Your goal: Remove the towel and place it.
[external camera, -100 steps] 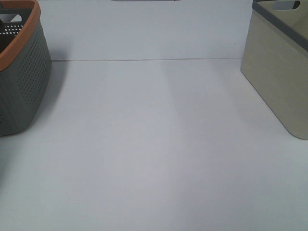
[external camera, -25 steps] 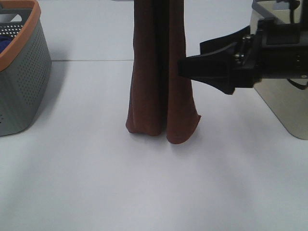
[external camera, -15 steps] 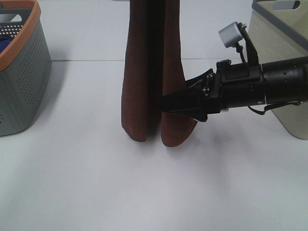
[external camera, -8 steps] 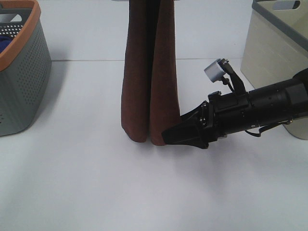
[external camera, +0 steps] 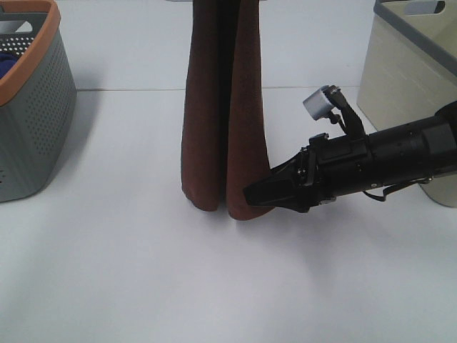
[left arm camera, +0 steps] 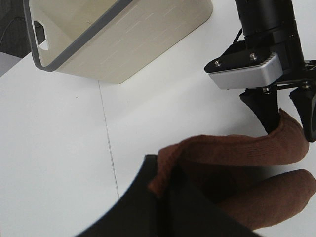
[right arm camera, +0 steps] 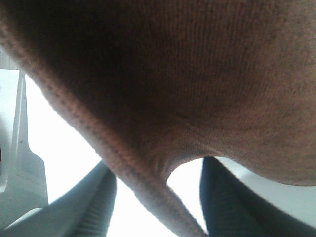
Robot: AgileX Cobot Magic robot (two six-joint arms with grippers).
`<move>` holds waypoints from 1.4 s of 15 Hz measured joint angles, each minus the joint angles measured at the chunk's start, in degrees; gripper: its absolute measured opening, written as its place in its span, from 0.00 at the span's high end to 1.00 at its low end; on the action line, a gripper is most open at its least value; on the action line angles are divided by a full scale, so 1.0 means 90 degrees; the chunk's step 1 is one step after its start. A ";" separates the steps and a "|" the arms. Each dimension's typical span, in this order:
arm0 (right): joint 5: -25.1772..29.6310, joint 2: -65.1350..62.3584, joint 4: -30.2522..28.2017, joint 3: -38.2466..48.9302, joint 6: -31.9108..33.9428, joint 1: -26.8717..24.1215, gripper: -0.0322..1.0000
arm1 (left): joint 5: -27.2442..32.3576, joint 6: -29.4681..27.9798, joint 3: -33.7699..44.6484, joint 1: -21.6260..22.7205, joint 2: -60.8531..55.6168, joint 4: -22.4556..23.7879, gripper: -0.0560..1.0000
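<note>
Hanging straight down from the top edge of the high view, the towel [external camera: 221,121] has its long axis vertical, draped into two narrow side-by-side lobes with a dark fold between them, their rounded lower ends at or just above the bench [external camera: 214,293]; whether they touch it cannot be told. It is dark reddish-brown terry, nubby, with a stitched hem visible in the right wrist view. The left end effector [left arm camera: 160,197] shows only as a blurred black mass in its own view, and it appears to be clamped on a bunched upper fold of the cloth. The right end effector [external camera: 248,194] reaches in level from the right, its black ribbed fingers spread apart and straddling the bottom of the right-hand lobe, with the hem between them and a strip of white bench showing on either side. A grey perforated basket [external camera: 39,121] with an orange rim stands at the far left, and a smooth beige bin [external camera: 410,121] with a grey rim at the far right. Bare white bench lies between them and in front.
</note>
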 joint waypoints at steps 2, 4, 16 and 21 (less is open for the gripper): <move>0.0000 0.0000 0.0006 0.0000 -0.0051 0.0000 0.64 | 0.0000 0.0000 0.0000 0.0000 0.0000 0.0000 0.95; 0.0006 0.0000 0.0006 0.0000 -0.0057 0.0000 0.68 | 0.0000 0.0000 0.0000 0.0000 0.0000 0.0000 0.95; -0.0522 -0.2355 -0.3279 0.0006 0.3489 0.0000 0.97 | 0.0127 -0.2807 0.0000 0.0025 0.0000 0.2317 0.95; -0.1299 -0.3450 -0.3871 -0.0019 0.3807 0.0000 0.97 | 0.0236 -0.3756 0.0000 0.0025 0.0064 0.2527 0.95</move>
